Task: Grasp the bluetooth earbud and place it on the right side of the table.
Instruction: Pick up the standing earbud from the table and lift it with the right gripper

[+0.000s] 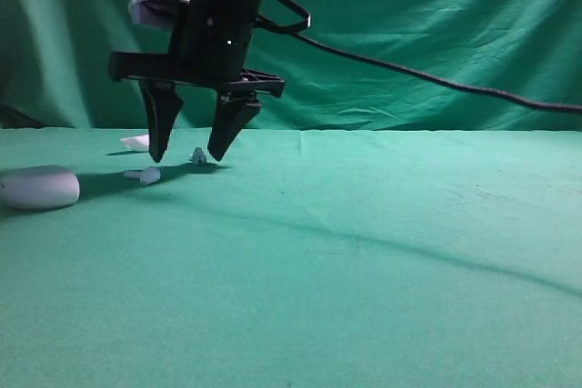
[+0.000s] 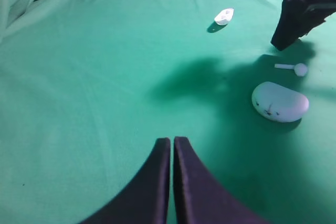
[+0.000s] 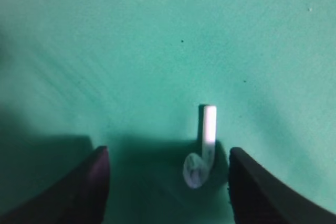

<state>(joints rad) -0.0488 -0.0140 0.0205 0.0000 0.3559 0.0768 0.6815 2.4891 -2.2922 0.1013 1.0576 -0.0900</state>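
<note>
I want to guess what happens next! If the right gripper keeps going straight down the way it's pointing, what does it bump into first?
Probably the bluetooth earbud. The right gripper points down with its jaws open, and the earbud lies on the table between them, nearer one finger. Depth is hard to judge, so the fingertips might touch the cloth alongside it.

Spread right gripper (image 1: pixel 189 150) over bluetooth earbud (image 1: pixel 198 156)

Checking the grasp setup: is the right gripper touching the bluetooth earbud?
Apart. The right wrist view shows the bluetooth earbud between the right gripper's open jaws, green cloth visible either side.
</note>
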